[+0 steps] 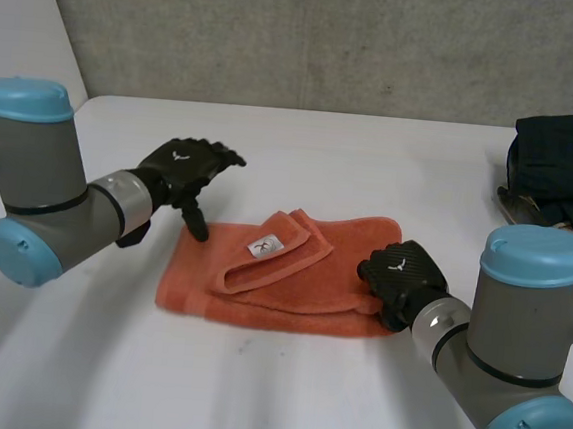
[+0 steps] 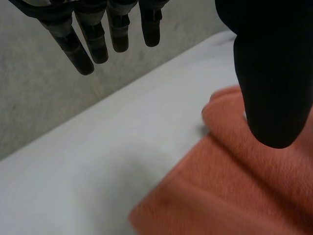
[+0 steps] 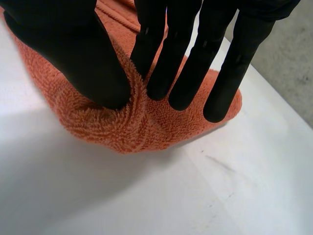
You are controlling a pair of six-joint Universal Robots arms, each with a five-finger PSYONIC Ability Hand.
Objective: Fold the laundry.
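The right hand (image 1: 399,270) pinches a fold of the orange towel (image 1: 259,297) between thumb and fingers (image 3: 188,73) on the table (image 1: 371,162), while the left hand (image 1: 185,171) hangs with straight, empty fingers, its thumb over the towel's corner.

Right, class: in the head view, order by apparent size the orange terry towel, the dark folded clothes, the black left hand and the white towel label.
1. orange terry towel
2. dark folded clothes, cropped at the edge, only narrowly ahead of the next
3. black left hand
4. white label
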